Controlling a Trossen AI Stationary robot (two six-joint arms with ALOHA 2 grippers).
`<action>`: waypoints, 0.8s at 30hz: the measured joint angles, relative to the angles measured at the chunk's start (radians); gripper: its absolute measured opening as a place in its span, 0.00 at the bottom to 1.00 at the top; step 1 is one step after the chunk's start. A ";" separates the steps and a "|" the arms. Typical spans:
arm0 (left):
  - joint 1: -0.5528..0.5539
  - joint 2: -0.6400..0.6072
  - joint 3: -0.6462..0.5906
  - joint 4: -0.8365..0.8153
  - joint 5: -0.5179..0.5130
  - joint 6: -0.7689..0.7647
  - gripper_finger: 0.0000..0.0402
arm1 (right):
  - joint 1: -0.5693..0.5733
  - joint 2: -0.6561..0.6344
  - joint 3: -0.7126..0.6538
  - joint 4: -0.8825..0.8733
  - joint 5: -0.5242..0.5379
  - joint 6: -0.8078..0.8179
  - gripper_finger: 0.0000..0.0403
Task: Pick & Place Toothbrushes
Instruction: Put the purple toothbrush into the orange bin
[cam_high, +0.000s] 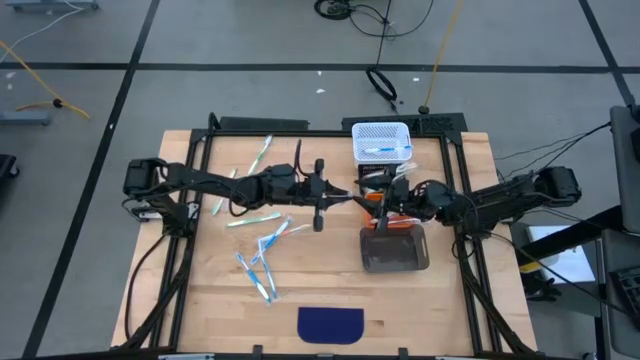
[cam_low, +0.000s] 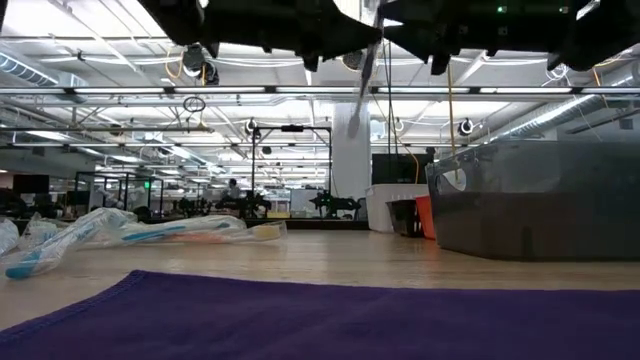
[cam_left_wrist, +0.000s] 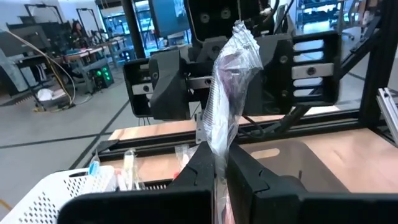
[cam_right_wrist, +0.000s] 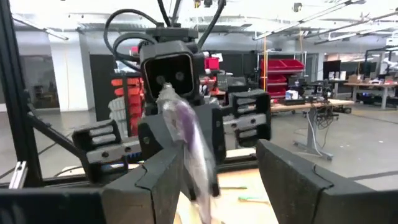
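- Left claw (cam_left_wrist: 221, 171), pressed together on a wrapped toothbrush (cam_left_wrist: 227, 106), holds it upright in mid-air between the two arms, above the table (cam_high: 330, 290).
- Right claw (cam_right_wrist: 217, 180), spread, faces the wrapper, fingers either side.
- Risk: the crinkled, glossy film may slip or bend at hand-over, dropping the thin stick outside the dark bin (cam_high: 394, 250).
- Loose toothbrushes (cam_high: 262, 250) lie scattered on bare wood.

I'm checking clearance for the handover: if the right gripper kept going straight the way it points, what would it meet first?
Most likely the wrapped toothbrush held up by the left gripper. The right gripper stands open, facing it, and the wrapper hangs between its fingers. Just behind comes the left gripper itself. Depth is hard to judge.
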 joint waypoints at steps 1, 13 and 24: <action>0.000 0.007 0.000 0.009 0.001 0.000 0.02 | 0.000 0.010 0.008 0.000 0.000 0.000 0.48; 0.010 0.026 0.000 0.027 -0.007 -0.002 0.06 | 0.000 0.060 0.040 -0.041 -0.001 -0.013 0.11; 0.018 0.026 0.000 0.024 -0.029 -0.028 0.11 | 0.000 0.059 0.040 -0.045 0.006 -0.029 0.05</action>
